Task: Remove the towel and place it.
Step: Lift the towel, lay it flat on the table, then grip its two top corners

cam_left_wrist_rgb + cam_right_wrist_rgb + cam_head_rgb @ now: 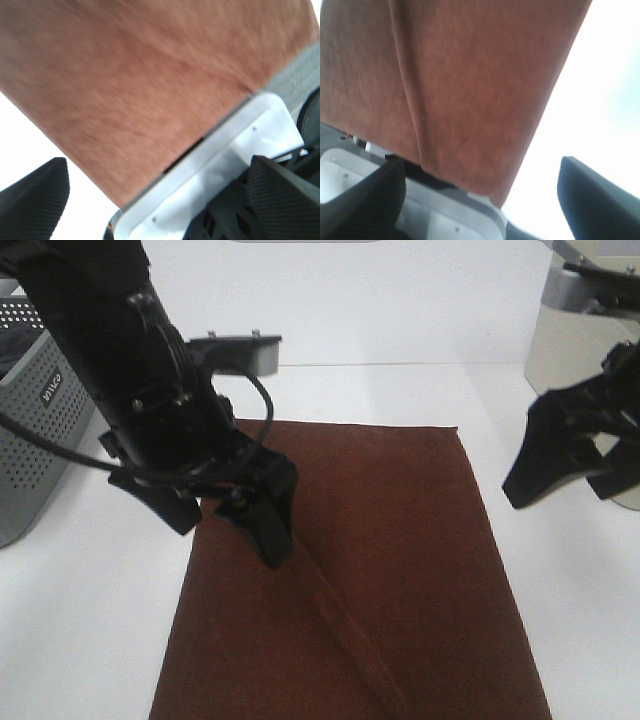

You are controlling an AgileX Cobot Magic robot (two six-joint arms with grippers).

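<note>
- Basket (40, 440): grey and perforated, at 9 o'clock on the edge of the high view. It stands on the white bench (90, 620), apart from the towel.
- Left gripper (230, 543): at about 8 o'clock from the middle, over the towel's left side. Its jaws are spread wide with nothing between them. In the left wrist view one finger (35, 200) shows at each side, with cloth and bare bench in the gap. Neither fingertip touches the cloth.
- Towel (400, 560): maroon, lying spread out on the bench from the middle down to 6 o'clock, where it runs out of view. A raised crease (345, 630) crosses it on a slant, from under the left gripper toward 6 o'clock.
- Right gripper (562, 490): at 3 o'clock, over bare bench just beside the towel's right edge. Its jaws are parted and hold nothing.
</note>
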